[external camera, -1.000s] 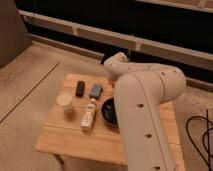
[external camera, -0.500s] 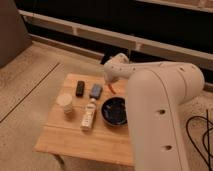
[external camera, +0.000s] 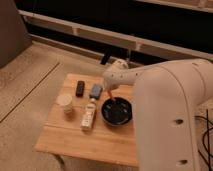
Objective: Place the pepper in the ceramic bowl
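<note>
Over ceramic bowl w/ rim on table, fingers pinching pepper, tip dipping inside

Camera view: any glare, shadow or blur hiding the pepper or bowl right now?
Camera view: soft blur throughout; the ceramic bowl shows a faint sheen, no harsh glare. The pepper reads as an orange streak above the bowl's rim, below the gripper. The arm fills the right side. The table is evenly lit.

Hand with pepper over ceramic bowl
</note>
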`<state>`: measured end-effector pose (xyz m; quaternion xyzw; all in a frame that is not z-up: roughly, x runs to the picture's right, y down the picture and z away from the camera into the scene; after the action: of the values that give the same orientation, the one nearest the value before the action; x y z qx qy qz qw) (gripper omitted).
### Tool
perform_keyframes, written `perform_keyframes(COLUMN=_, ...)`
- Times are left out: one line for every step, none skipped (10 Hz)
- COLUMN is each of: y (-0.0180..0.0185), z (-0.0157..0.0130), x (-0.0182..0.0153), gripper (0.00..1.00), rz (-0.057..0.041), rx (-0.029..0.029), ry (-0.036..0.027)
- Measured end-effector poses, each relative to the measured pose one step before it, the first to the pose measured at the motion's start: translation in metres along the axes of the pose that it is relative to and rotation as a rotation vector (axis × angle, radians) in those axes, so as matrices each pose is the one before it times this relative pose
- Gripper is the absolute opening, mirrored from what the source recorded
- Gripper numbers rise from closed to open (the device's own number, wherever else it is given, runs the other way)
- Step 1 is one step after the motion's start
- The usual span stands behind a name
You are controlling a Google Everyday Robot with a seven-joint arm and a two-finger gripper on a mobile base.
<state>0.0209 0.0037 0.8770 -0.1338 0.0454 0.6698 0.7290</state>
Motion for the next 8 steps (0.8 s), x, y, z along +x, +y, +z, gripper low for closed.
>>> perform_keyframes(y=0.00938, z=-0.01234, x=0.00713, gripper=0.00, rz=-0.01138, rx=-0.01406, ry=-0.01133)
perform_keyframes(y=0.00550, z=-0.00589, x=0.00544, gripper=0.00, rz=-0.00523, rx=-0.01050, ry=-0.00254)
perform_keyframes(y=0.00641, z=-0.00486, x=0.00982, gripper=0.00, rz=0.00596, rx=-0.01944, ry=0.00528)
perform_keyframes(y=0.00302, z=-0.00243, x=0.01039, gripper=0.00, rz=0.01696, rx=-0.01815, ry=0.01063)
perform_keyframes(y=-0.00001, z=0.00063, x=0.01011, gripper=0.00, rz=0.02412, rx=-0.01414, ry=0.01582)
perform_keyframes(y=-0.00312, z=0.00321, x=0.00900, gripper=0.00, rz=0.04141, rx=-0.01385, ry=0.02027)
perform_keyframes(y=-0.00753, z=0.00440, x=0.00669, gripper=0.00, rz=0.03904, rx=-0.00607, ry=0.01856)
perform_keyframes(y=-0.00750, z=0.00591, x=0.00603, gripper=0.00, rz=0.03387, rx=-0.00171, ry=0.02191)
